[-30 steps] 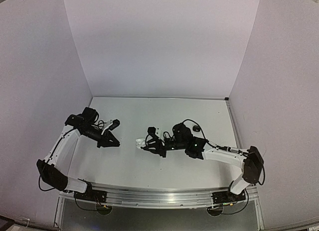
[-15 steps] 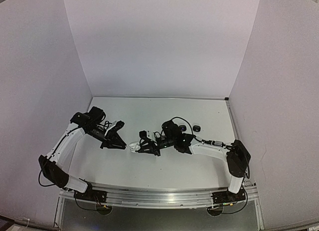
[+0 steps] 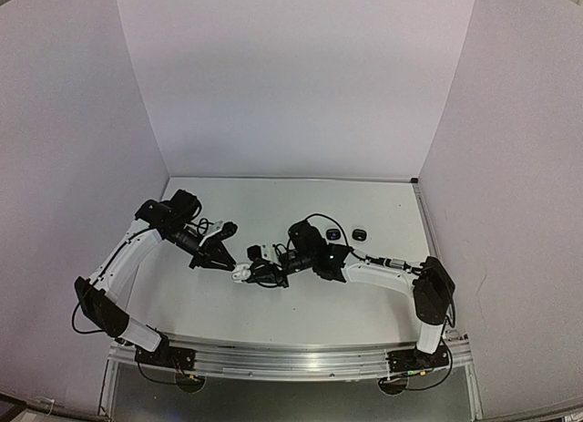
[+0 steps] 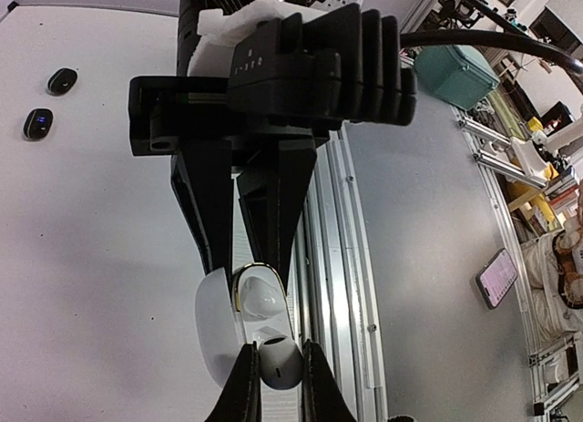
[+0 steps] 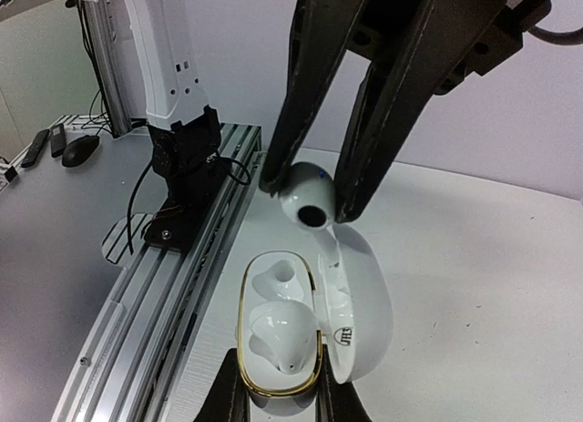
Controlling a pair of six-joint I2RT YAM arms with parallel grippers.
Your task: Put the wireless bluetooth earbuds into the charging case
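Note:
A white charging case [image 5: 276, 385] with a gold rim lies open, its lid [image 5: 364, 303] swung to the right. My right gripper [image 5: 278, 399] is shut on the case's near end. One white earbud [image 5: 284, 335] sits in the near slot, while the far slot [image 5: 278, 281] is bare. Just above the case's far end hangs a second white earbud [image 5: 308, 203], with my left gripper [image 4: 279, 378] shut on it. In the left wrist view this earbud [image 4: 278, 360] overlaps the case [image 4: 260, 299]. From above, both grippers meet at the case [image 3: 241, 273].
Two small black pebble-like pieces [image 3: 334, 233] [image 3: 361, 232] lie on the white table right of the right arm's wrist. The aluminium rail [image 5: 173, 285] at the table's near edge runs well in front of the case. White walls enclose the left, back and right.
The right gripper has carried the case leftward. The left gripper has swung right and down with its earbud, so the two now meet over the case.

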